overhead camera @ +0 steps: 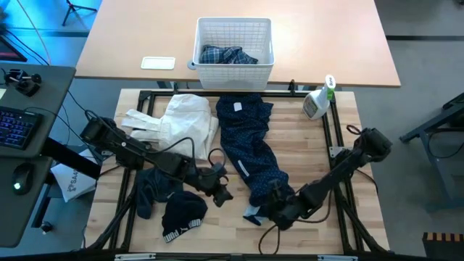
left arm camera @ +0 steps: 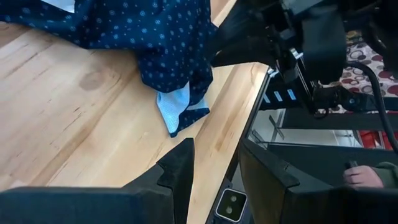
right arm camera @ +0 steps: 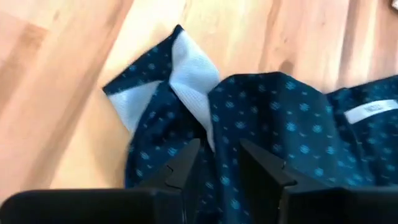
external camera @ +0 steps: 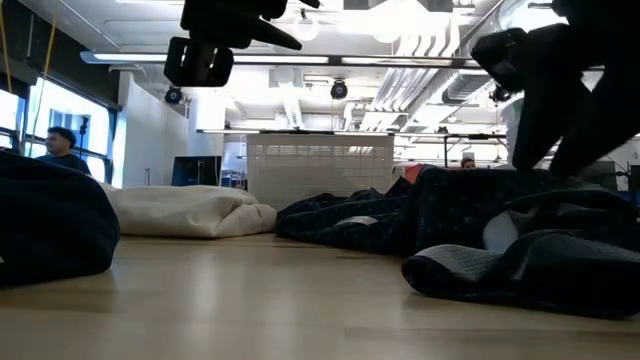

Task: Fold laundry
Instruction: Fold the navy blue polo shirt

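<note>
The navy shirt with tiny white dots [overhead camera: 245, 141] lies stretched from the far middle of the table toward the near edge. Its near end [right arm camera: 180, 81] shows a pale inner lining. My right gripper [overhead camera: 274, 206] is open and low over that near end, with dotted cloth showing between its fingers [right arm camera: 214, 163]. My left gripper [overhead camera: 217, 185] is open and held above the table [external camera: 200, 55], left of the shirt, and looks toward the shirt's near corner [left arm camera: 180, 106]. Dark pieces [overhead camera: 163, 199] lie near the left. The plaid shirt [overhead camera: 228, 56] sits in the basket. My right gripper comes at the navy shirt's near end [right arm camera: 249, 106] slanting down from the table's right, one finger on either side of a raised, bunched fold of cloth. Whether the fingertips touch the cloth, I cannot tell.
A white lattice basket [overhead camera: 210, 72] stands past the far edge. A cream cloth [overhead camera: 177, 119] lies at the far left and a spray bottle [overhead camera: 319, 101] at the far right. A black frame [overhead camera: 337, 148] rims the wooden top. Bare wood [overhead camera: 308, 148] lies right of the shirt.
</note>
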### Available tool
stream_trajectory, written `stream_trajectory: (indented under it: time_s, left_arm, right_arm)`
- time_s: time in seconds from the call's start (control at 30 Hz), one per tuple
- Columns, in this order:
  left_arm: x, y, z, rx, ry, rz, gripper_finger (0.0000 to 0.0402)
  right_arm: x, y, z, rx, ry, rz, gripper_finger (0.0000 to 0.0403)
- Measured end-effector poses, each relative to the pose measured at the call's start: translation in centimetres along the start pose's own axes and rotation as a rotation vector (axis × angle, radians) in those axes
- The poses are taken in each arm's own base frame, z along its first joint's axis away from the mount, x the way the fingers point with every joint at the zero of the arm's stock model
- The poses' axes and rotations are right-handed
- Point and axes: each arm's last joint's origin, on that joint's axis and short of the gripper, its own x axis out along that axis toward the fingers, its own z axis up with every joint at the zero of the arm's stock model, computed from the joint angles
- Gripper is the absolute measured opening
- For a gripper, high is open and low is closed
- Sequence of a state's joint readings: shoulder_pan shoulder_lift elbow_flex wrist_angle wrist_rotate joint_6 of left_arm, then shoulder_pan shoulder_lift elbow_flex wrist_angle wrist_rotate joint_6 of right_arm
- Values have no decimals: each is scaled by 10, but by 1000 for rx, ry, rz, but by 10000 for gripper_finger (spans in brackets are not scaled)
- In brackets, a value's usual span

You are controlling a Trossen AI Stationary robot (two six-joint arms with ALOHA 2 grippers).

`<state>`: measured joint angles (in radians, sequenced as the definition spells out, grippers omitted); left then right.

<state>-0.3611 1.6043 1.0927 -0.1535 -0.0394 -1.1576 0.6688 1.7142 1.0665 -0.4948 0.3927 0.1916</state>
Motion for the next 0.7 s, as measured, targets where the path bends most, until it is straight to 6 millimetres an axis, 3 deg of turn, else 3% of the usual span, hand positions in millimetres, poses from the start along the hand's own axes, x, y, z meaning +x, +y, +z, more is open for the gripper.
stream_trajectory:
  time_s: [0.17, 0.4, 0.5, 0.6, 0.7]
  left_arm:
    - [0, 0, 0, -1, -12, 5, 113]
    - [0, 1, 1, -1, -58, 25, 113]
    - [0, 1, 2, -2, -62, 26, 113]
    - [0, 1, 2, -9, -62, 25, 113]
    - [0, 0, 2, -9, -62, 24, 113]
  right_arm:
    - [-7, -2, 5, -26, 29, 3, 97]
    - [12, -4, -18, -22, 54, -17, 95]
    - [15, -9, -23, 11, 71, -87, 73]
    - [10, -14, -12, 54, 54, -110, 19]
    - [-5, -19, 7, 72, 34, -82, 10]
